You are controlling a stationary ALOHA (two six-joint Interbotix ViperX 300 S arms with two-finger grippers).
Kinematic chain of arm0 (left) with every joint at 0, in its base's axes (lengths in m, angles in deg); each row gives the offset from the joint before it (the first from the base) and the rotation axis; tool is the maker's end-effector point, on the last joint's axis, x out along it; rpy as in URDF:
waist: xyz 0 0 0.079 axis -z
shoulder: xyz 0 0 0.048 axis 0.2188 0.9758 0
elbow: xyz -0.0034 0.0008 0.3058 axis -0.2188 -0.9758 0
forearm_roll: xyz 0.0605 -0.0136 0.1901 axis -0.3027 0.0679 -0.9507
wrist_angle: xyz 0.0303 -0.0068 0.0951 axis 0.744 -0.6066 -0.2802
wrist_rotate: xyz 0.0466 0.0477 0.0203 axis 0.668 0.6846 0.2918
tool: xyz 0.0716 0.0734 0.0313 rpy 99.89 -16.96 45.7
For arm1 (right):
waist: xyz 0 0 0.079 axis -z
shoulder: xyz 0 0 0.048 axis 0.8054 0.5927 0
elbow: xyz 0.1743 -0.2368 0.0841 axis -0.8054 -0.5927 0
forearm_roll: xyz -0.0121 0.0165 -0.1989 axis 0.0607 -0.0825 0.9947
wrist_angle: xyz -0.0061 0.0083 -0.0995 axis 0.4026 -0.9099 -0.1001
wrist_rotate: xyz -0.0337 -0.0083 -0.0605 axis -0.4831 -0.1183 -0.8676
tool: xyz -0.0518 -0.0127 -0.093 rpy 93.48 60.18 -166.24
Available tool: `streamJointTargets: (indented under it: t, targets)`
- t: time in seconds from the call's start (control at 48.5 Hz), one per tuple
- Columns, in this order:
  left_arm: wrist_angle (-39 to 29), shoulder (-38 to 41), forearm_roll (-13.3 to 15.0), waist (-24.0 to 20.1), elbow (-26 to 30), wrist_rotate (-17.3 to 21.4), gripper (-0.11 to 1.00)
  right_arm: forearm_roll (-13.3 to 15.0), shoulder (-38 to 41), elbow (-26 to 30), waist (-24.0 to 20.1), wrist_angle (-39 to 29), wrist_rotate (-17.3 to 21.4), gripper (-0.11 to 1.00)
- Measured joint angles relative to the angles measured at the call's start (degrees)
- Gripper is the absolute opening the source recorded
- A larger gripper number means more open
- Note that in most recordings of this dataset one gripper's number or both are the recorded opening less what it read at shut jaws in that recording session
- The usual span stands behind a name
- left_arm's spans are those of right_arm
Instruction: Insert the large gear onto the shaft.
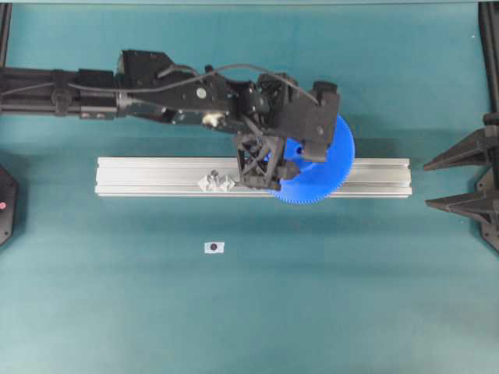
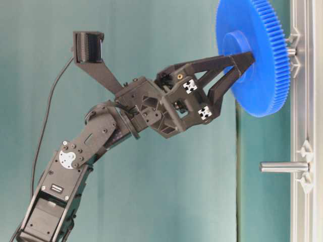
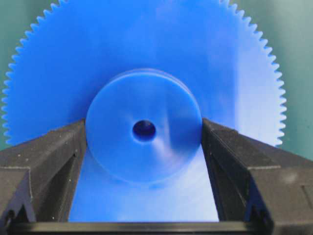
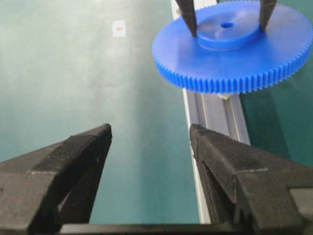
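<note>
Large gear [image 2: 255, 55] sits flat over the aluminium rail [image 1: 156, 178], toward the rail's right end, hub facing up and axis upright. Left pincer [image 2: 241, 68] pinches the hub on both sides; arm stretched across from the counter's left edge. Table-level view alone shows a shaft [image 2: 291, 51] behind the gear and a second pin [image 2: 282, 167] bare. Right pincer [image 4: 149, 134] spread, holding nothing.
</note>
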Motion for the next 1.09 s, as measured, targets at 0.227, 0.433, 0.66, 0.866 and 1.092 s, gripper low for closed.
streamJointTargets:
  t: [0.227, 0.433, 0.66, 0.866, 1.092]
  targets:
    - [0.0, 0.0, -0.09, 1.32, 0.7, -2.55, 0.77, 0.0, 0.0, 0.0, 0.09, 0.0, 0.0, 0.73]
    - [0.18, 0.09, -0.09, 1.32, 1.14, -2.99, 0.77, 0.0, 0.09, 0.0, 0.09, 0.0, 0.0, 0.73]
    - [0.18, 0.09, -0.09, 1.32, 1.85, -3.08, 0.77, 0.0, 0.09, 0.0, 0.09, 0.0, 0.0, 0.73]
    - [1.93, 0.53, -0.09, 1.32, 2.11, -3.25, 0.77, 0.0, 0.0, 0.0, 0.09, 0.0, 0.0, 0.73]
    - [3.34, 0.79, -0.09, 1.49, 2.11, -3.25, 0.77, 0.0, 0.0, 0.0, 0.09, 0.0, 0.0, 0.73]
